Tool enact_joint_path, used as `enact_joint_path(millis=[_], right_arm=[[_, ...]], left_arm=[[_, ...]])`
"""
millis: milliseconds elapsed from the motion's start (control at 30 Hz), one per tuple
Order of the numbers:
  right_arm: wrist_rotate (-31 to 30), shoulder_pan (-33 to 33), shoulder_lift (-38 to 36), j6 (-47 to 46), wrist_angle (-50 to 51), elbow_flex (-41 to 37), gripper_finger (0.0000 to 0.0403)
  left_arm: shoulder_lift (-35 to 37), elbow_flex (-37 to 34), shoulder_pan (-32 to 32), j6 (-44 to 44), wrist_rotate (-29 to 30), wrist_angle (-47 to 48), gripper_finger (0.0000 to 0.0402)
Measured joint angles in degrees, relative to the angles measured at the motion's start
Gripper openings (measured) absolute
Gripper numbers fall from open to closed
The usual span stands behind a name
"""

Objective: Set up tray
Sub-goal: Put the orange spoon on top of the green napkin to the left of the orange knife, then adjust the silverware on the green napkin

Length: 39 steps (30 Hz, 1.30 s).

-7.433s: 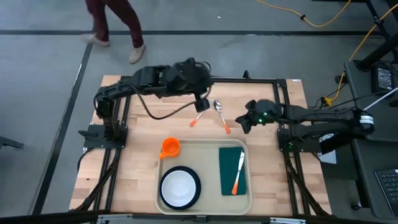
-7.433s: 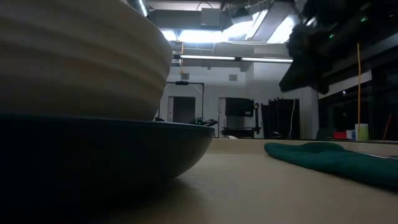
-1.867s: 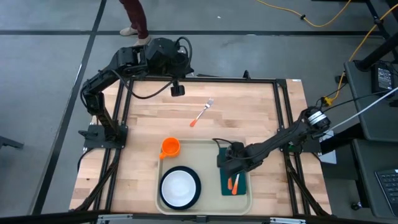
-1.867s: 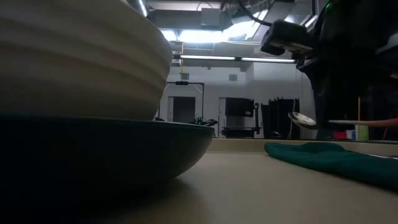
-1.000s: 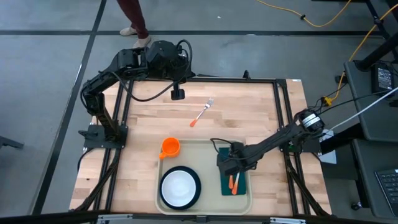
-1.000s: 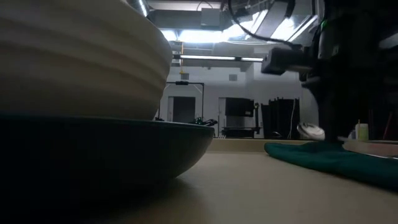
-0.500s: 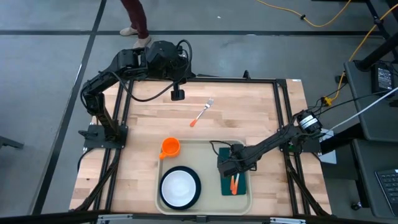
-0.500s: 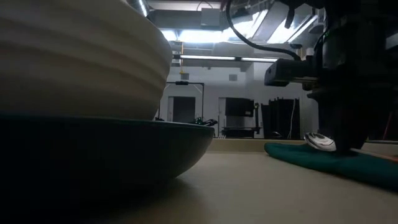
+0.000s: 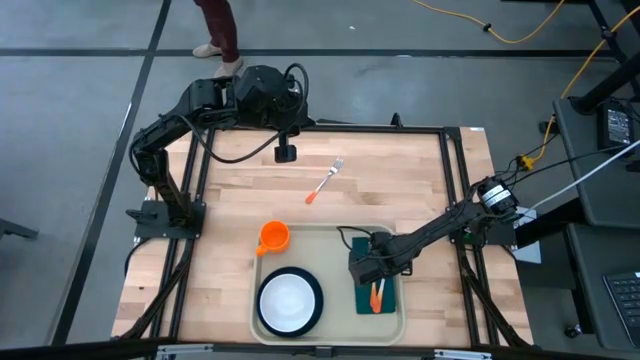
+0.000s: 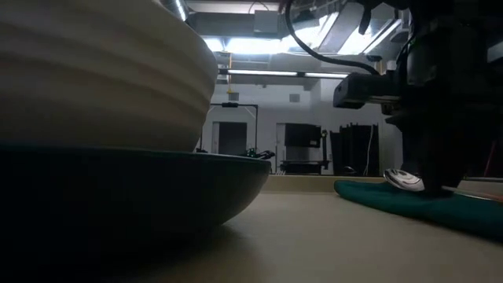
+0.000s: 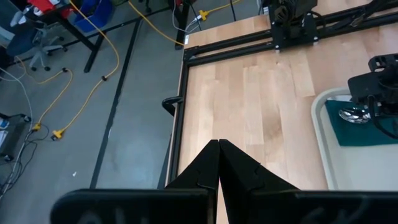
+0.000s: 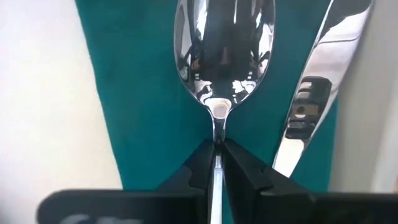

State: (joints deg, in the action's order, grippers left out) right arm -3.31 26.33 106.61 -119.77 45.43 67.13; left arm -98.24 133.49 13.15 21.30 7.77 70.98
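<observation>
You see the tray (image 9: pixel 330 235), large, cream, rectangular with rounded corners and a raised rim, lying flat at the table's near edge.

The tray (image 9: pixel 330 235) sits on the counter (image 9: pixel 420 180) at its near edge, about midway between the two arms. In the tray, a bowl on a plate (image 9: pixel 290 302) lies at the left, a cup (image 9: pixel 274 237) in the far left corner, and a napkin (image 9: pixel 375 283) at the right. On the napkin a spoon (image 12: pixel 222 50) and a knife (image 12: pixel 317 87) lie side by side. The right claw (image 9: pixel 365 268) is low over the napkin, around the spoon's neck. A fork (image 9: pixel 324 182) lies on the counter behind the tray. The left claw (image 9: pixel 286 152) hangs over the far left of the counter.
</observation>
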Motion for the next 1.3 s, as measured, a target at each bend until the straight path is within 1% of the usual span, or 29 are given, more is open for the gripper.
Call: enact_joint_path(millis=[300, 633, 767, 900, 1033, 1300], right_arm=[[0.00, -0.04, 0.00, 0.00, -0.48, 0.00, 0.0028], [0.46, -0.09, 0.00, -0.77, -0.66, 0.00, 0.0064], [0.93, -0.09, 0.00, -1.27, -0.37, 0.29, 0.0072], [1.05, -0.09, -0.02, 0.12, -0.05, 2.34, 0.0075], [1.05, -0.07, -0.02, 1.30, 3.08, 5.67, 0.0075], [0.83, 0.93, -0.09, 1.73, 17.31, 14.13, 0.0076]], left_arm=[[0.00, 0.00, 0.00, -0.02, 0.00, 0.00, 0.0004], [0.00, 0.00, 0.00, -0.02, 0.00, 0.00, 0.0004], [0.00, 0.00, 0.00, -0.04, 0.00, 0.00, 0.0004], [0.00, 0.00, 0.00, -0.02, 0.00, 0.00, 0.0004], [0.00, 0.01, 0.00, 0.00, -0.01, 0.00, 0.0004], [0.00, 0.00, 0.01, 0.00, -0.01, 0.00, 0.0004]])
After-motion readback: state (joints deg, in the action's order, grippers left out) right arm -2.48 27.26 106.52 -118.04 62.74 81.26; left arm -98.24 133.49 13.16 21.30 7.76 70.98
